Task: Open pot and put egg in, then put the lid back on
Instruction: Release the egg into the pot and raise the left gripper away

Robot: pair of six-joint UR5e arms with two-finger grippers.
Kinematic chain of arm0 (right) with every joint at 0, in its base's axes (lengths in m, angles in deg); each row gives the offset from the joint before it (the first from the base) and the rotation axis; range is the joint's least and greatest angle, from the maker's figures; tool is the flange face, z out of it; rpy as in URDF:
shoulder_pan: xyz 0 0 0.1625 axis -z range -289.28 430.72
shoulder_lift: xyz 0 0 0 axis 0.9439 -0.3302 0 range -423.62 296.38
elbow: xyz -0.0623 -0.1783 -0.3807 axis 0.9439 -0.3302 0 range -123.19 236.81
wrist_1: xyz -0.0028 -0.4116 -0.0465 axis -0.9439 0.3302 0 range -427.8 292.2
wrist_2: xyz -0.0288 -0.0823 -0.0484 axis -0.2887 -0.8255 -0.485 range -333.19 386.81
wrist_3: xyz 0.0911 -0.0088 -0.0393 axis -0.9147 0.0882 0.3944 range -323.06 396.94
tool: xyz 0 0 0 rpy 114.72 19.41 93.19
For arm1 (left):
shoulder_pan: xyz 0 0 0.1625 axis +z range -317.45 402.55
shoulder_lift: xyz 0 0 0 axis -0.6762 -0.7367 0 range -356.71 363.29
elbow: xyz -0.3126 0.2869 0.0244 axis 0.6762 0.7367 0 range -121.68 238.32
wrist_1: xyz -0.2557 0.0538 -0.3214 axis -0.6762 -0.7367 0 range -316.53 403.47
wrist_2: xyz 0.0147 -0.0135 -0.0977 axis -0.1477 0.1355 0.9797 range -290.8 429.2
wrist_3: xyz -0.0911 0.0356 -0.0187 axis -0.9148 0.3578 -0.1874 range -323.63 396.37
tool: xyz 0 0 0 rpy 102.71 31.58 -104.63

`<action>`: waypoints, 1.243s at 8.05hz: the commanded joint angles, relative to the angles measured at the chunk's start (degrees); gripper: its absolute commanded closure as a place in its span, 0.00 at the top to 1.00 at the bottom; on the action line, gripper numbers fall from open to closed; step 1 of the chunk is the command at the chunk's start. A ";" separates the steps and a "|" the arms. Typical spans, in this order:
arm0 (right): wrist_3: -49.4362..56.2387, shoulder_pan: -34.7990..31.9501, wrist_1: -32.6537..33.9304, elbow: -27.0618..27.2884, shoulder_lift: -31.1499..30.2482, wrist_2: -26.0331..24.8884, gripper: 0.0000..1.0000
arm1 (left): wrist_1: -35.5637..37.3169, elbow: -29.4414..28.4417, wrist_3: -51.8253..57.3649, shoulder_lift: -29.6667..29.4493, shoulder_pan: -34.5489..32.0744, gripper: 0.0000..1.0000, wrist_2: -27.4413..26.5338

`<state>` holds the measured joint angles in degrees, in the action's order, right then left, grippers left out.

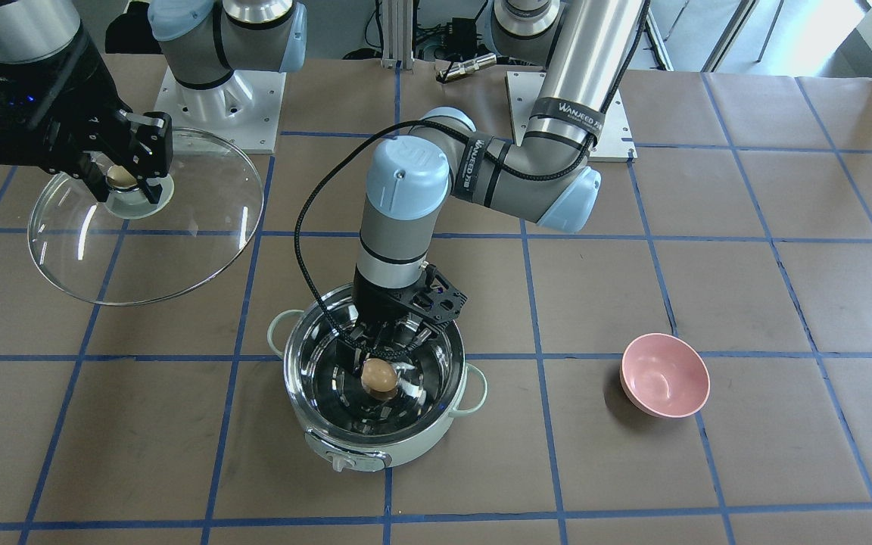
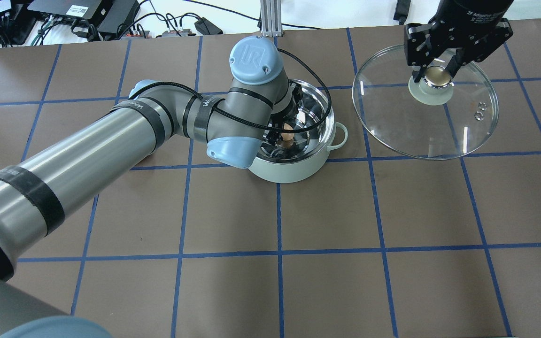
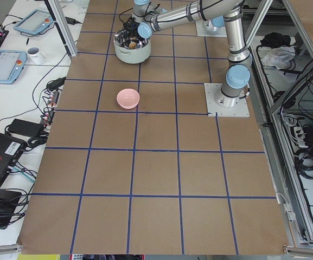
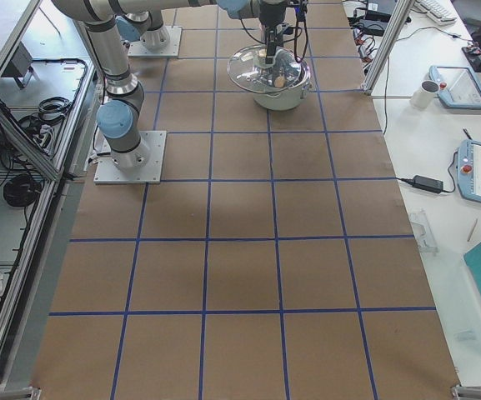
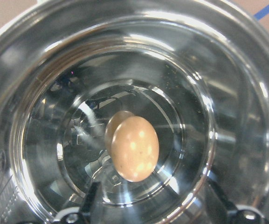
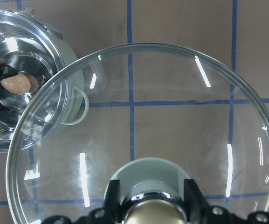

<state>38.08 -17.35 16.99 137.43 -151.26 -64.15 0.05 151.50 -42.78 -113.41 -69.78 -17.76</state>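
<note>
The mint-green pot point(image 1: 375, 446) stands open, and the tan egg point(image 1: 378, 376) lies inside on its steel bottom. My left gripper point(image 1: 379, 352) reaches down into the pot just above the egg. In the left wrist view the egg point(image 5: 134, 149) sits free between widely spread fingers point(image 5: 90, 205), so the gripper is open. My right gripper point(image 1: 122, 185) is shut on the golden knob point(image 2: 436, 75) of the glass lid point(image 1: 179, 242). It holds the lid level above the table, beside the pot on the robot's right.
A pink bowl point(image 1: 664, 375) sits on the table on the robot's left of the pot. The left arm's wrist and cable point(image 2: 251, 61) hang over the pot's rim. Blue tape lines mark the brown table.
</note>
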 commanded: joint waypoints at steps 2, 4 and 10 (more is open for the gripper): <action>-1.13 -0.52 2.13 -1.60 3.43 0.17 0.41 | -6.12 -0.55 8.46 8.74 1.31 0.99 -4.42; -4.37 -4.10 5.81 -1.87 6.76 -0.09 0.42 | -14.29 -0.90 20.81 14.27 8.31 1.00 -4.53; -23.80 -20.63 17.68 -7.50 21.97 -2.20 0.42 | -29.42 -1.16 60.28 24.49 22.05 1.00 -11.73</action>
<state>18.26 -34.03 31.75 130.88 -133.00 -66.36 -25.33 150.54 7.06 -90.34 -49.52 -27.38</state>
